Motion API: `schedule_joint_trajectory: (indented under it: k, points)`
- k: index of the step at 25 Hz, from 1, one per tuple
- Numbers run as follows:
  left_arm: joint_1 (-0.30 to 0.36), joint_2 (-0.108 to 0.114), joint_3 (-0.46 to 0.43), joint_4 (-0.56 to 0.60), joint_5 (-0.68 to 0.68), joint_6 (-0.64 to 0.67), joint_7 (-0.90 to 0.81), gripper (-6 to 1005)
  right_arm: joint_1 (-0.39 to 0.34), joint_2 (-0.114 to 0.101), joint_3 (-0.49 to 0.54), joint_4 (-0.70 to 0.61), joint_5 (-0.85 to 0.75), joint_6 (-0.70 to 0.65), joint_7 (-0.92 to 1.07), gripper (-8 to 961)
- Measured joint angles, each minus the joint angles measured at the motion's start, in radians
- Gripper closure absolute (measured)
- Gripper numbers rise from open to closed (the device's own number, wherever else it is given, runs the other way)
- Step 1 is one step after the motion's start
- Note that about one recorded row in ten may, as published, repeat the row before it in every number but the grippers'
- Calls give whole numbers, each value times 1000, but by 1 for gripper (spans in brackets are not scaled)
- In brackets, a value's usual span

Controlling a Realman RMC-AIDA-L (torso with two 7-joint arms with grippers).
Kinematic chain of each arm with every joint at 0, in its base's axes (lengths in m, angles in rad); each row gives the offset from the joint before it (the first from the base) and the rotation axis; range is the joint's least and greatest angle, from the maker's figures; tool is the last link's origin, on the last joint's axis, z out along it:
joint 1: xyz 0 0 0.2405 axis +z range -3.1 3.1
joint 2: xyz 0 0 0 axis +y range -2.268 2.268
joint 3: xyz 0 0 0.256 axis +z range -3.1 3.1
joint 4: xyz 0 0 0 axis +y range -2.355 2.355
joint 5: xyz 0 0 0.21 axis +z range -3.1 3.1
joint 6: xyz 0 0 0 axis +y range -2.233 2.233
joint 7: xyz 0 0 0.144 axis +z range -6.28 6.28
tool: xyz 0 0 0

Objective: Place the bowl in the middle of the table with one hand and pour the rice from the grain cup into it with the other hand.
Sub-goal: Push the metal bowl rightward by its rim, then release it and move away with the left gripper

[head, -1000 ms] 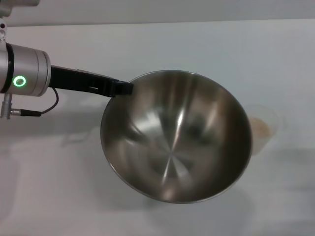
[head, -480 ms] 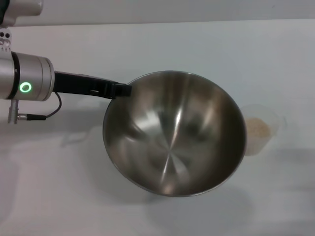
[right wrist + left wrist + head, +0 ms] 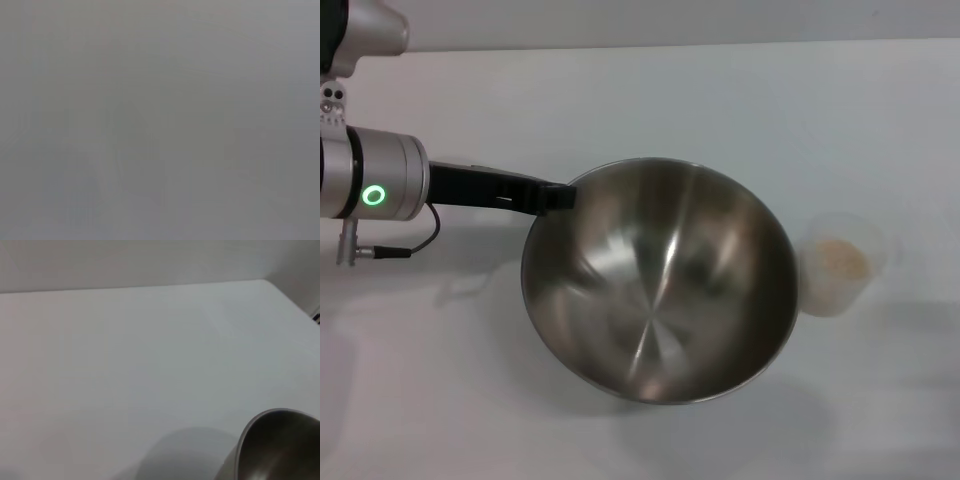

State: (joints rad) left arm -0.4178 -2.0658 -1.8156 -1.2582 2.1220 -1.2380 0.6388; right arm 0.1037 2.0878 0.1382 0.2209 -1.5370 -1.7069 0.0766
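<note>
1. Right wrist view: blank grey, nothing readable. Right tool not visible in any view.
2. Left wrist view: only a cut-off slice of the bowl (image 3: 280, 445) rim at the frame edge over the white counter (image 3: 140, 350); own fingers not shown.
3. Head view: left tool (image 3: 558, 196) reaches in from the left, black fingers clamped on the far-left rim of the bowl (image 3: 660, 285). Fingertips partly hidden by the rim.
4. Bowl tilted, held above the counter (image 3: 650, 90), shadow underneath; inside bare.
5. Grain cup (image 3: 840, 262) stands on the counter just right of the bowl, near side hidden by the bowl rim. Rice (image 3: 842, 260) visible inside, pale heap.
6. Versus 1.0 s ago: bowl shifted slightly left and lower in frame, uncovering more of the cup; wrist ring light moved right and down a bit. Cup unmoved.
</note>
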Motion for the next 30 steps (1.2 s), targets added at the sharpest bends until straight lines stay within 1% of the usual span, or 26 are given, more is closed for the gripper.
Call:
schedule_joint_trajectory:
  k: [7,30]
  points:
    - [0,0,2,23,9,25,9,919,1,-1,-3,0,0,-2,0,182]
    - [-7,-1,-7,62,0,26,25,898,-2,-2,-5,-2,0,3,0,181]
